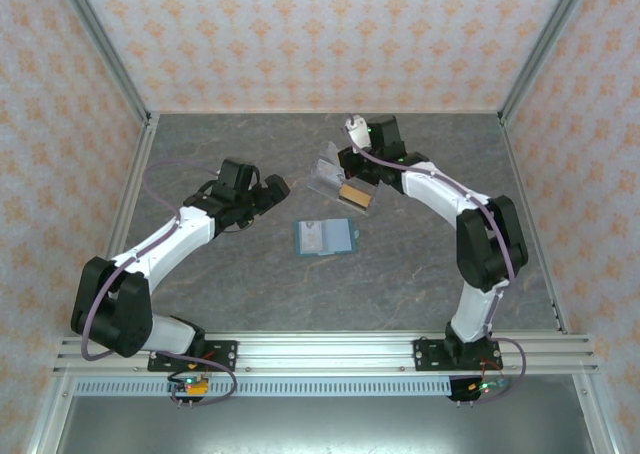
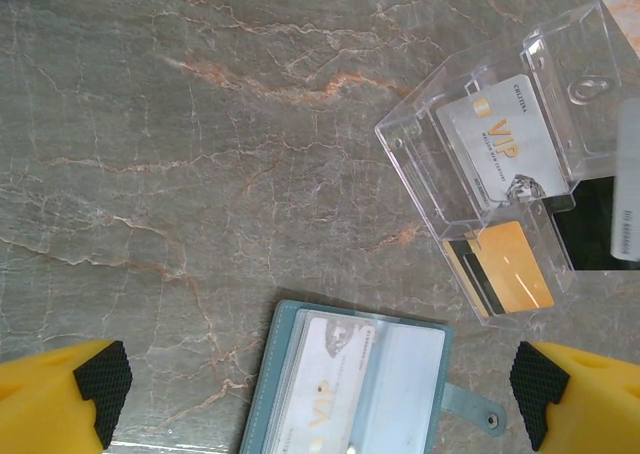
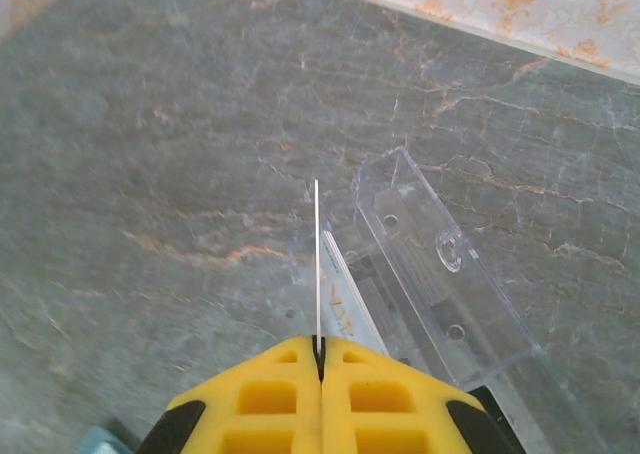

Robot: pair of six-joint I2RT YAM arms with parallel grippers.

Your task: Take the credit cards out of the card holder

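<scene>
The teal-blue card holder (image 1: 325, 238) lies open on the table's middle. Its clear sleeves still hold a pale VIP card (image 2: 330, 384). My left gripper (image 1: 272, 188) hovers left of it, open, and the card holder (image 2: 350, 379) shows between the spread black pads (image 2: 102, 386). My right gripper (image 3: 320, 359) is shut on a thin white card (image 3: 316, 264) seen edge-on. It holds that card (image 1: 354, 126) above the far end of a clear plastic box (image 1: 345, 181). Inside the box lie a white VIP card (image 2: 505, 139) and a gold card (image 2: 512, 269).
The clear plastic box (image 3: 440, 274) lies open on the grey marbled table (image 1: 230, 274) just beyond the card holder. Patterned walls and metal frame rails (image 1: 135, 174) close the workspace on three sides.
</scene>
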